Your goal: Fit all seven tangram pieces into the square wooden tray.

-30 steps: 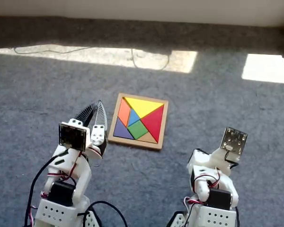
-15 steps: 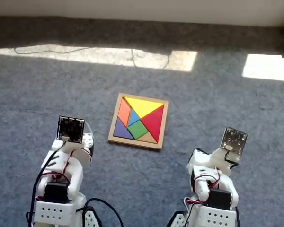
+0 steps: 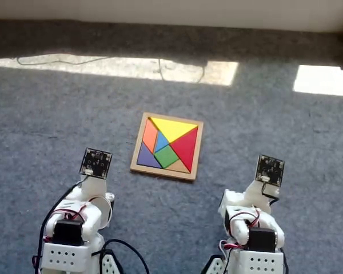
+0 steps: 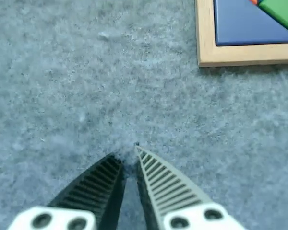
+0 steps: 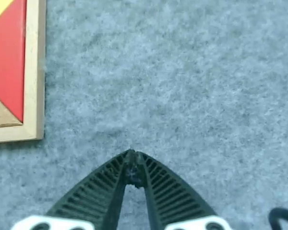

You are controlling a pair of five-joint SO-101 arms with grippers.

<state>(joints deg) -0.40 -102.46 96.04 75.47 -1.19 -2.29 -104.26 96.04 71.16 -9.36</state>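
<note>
The tangram pieces [image 3: 170, 145] fill the square wooden tray [image 3: 195, 154], so the task appears complete; the left gripper [image 4: 127, 152] and right gripper [image 5: 133, 155] are closed and empty.

Shows pale wood on the tray [image 4: 206, 28], yellow, red, orange, light blue, green, indigo and tan on the pieces [image 3: 167, 155] inside, mottled blue-grey on the carpet [image 3: 274, 131], and ribbed black beside ribbed grey on the left gripper [image 4: 127, 152].
</note>
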